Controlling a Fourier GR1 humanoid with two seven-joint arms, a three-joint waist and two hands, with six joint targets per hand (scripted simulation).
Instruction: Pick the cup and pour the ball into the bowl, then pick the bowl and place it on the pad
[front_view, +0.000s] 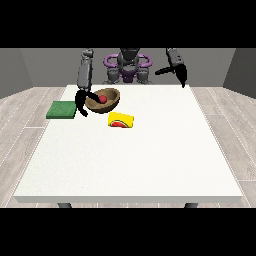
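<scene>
A brown wooden bowl (106, 100) is tilted and lifted slightly at the table's far left, with a red ball (103, 99) inside it. The hand at the view's left (81, 103) grips the bowl's left rim, thumb over the edge and fingers curled beneath. A yellow cup (121, 120) lies on its side on the table just in front of the bowl, the red watermelon slice printed on it showing. A green pad (61, 110) lies flat at the table's left edge, just left of that hand. The hand at the view's right (178, 71) hangs above the far right of the table, holding nothing.
The white table (140, 160) stretches wide toward the camera. The robot's torso (128, 67) stands behind the far edge. Grey floor surrounds the table.
</scene>
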